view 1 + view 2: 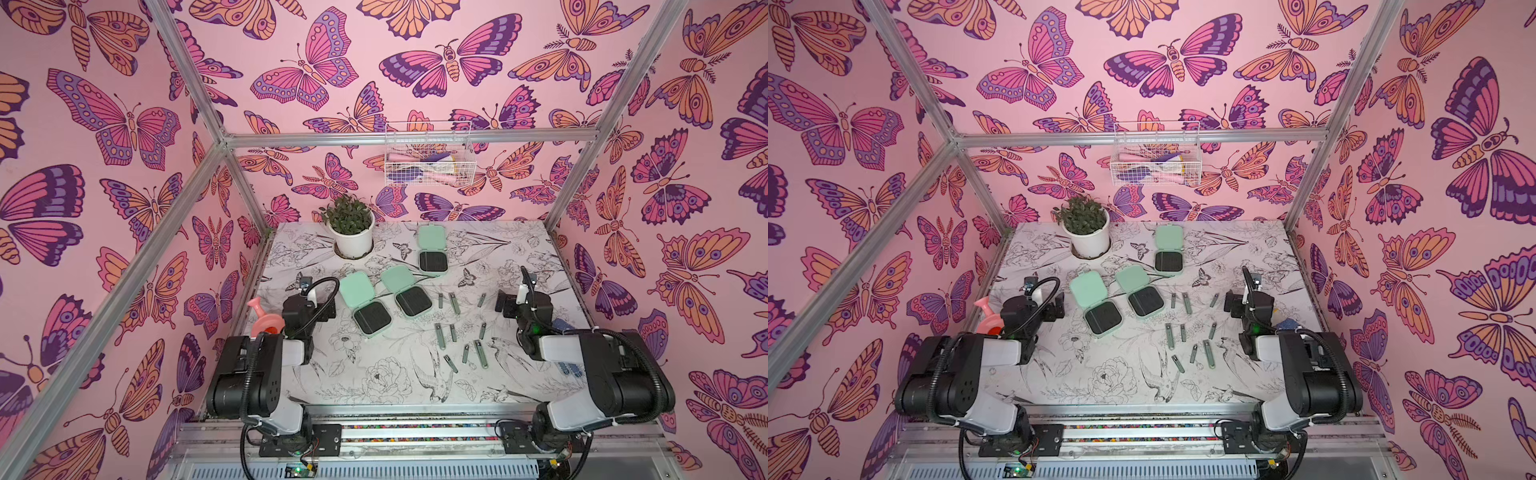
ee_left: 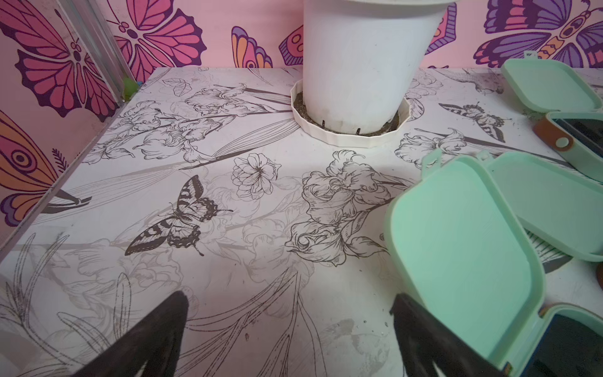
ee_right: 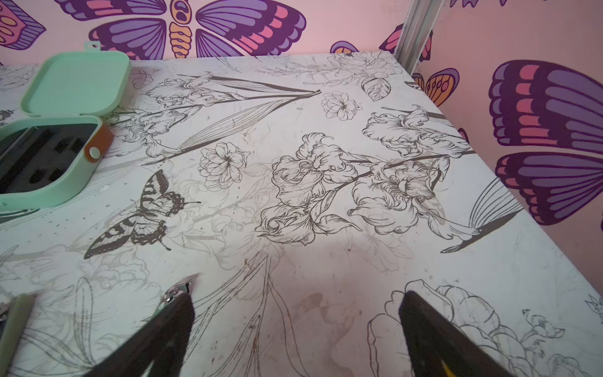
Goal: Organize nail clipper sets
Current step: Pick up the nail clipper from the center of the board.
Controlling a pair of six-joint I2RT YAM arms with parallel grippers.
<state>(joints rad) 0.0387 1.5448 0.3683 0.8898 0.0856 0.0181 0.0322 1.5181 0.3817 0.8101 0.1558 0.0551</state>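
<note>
I judge nothing sorted yet: on the table [image 1: 374,395], three cases [image 1: 372,318] sit open, seemingly empty, from nine to twelve o'clock, the clippers [image 1: 439,334] lie loose near four o'clock, and my left gripper [image 2: 288,298] and right gripper [image 3: 298,293] are spread wide, holding nothing.

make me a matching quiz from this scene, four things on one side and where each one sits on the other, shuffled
Things:
1 potted plant
2 wire basket
3 pink watering can
4 loose clippers

Places:
a beside the left arm, at the table's left edge
b hung on the back wall
c scattered flat near the right arm
d in a saucer at the table's far end

Pairs: 1-d, 2-b, 3-a, 4-c
</note>
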